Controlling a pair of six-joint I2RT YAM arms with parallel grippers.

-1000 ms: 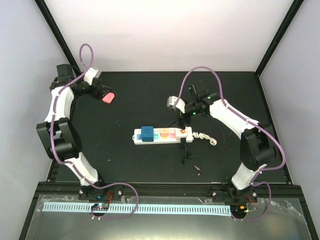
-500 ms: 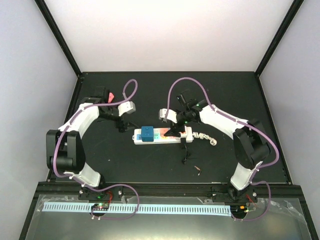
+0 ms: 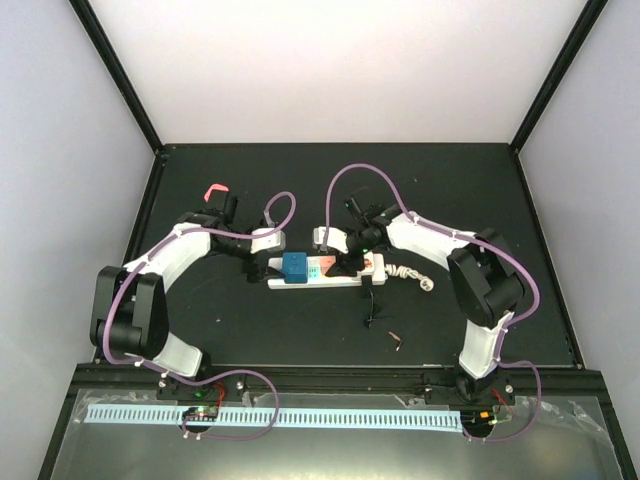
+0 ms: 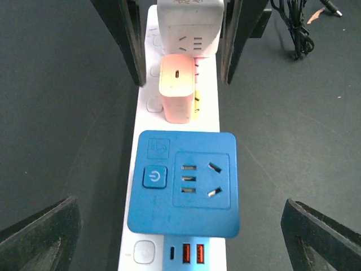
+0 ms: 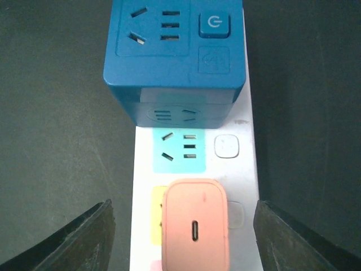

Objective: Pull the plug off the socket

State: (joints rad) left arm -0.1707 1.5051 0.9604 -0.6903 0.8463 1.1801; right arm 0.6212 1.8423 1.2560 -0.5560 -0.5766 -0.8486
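Near edge: loose black cable [image 3: 371, 305] on worktop [image 3: 250, 330]. Mid: socket strip [image 3: 325, 270] flat, crosswise between arms. Over it, left end effector [image 4: 177, 206] spread wide, flanking blue cube adapter [image 4: 183, 189], no contact. Opposite, right end effector [image 5: 181, 204] apart either side of pink plug [image 5: 196, 226], gaps visible; plug seated in strip. Left wrist and top views show white adapter [image 4: 189, 25] beyond. Far left, top view only: pink-red item [image 3: 214, 190].
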